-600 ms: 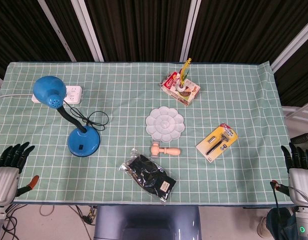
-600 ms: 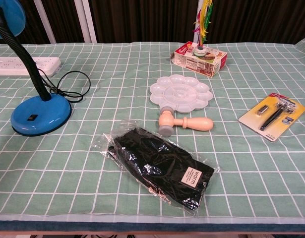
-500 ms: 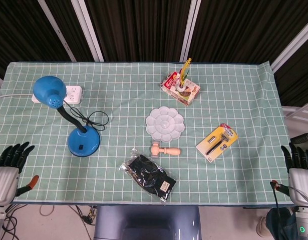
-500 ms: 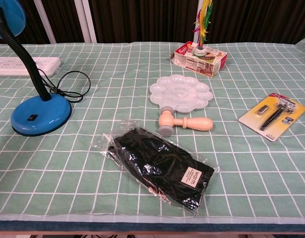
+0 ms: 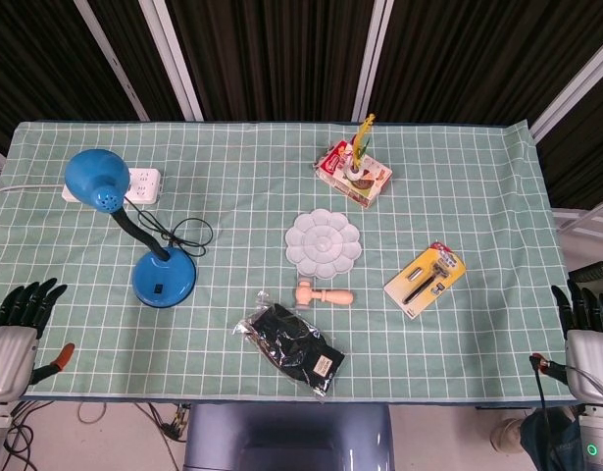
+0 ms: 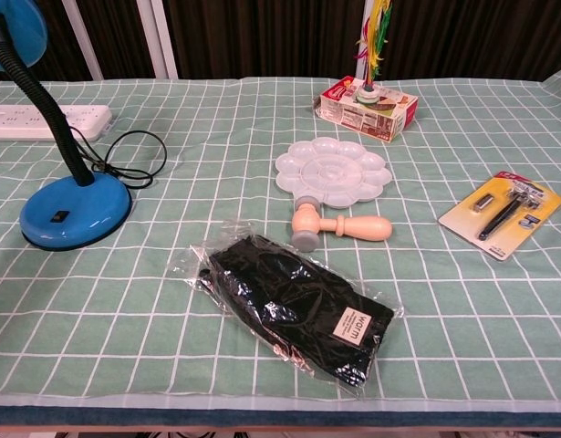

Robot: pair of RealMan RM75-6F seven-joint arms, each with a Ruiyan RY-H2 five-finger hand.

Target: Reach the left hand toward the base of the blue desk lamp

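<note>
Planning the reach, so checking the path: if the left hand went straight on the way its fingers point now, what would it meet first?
Probably nothing: the left hand points up the tablecloth's left edge, left of the blue desk lamp's base.

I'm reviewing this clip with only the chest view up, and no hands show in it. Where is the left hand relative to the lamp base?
Observer: In the head view the left hand sits at the table's near left corner, well short of the lamp base, touching nothing.
Operator: Are its fingers closed?
Observer: No, the fingers are extended and apart, holding nothing.
Operator: And the right hand?
Observer: The right hand is off the table's near right edge, also empty.
Operator: My view cuts the lamp's top off. Which way does its shade face?
Observer: The shade tips toward the far edge, partly overlapping the power strip from above.
</note>
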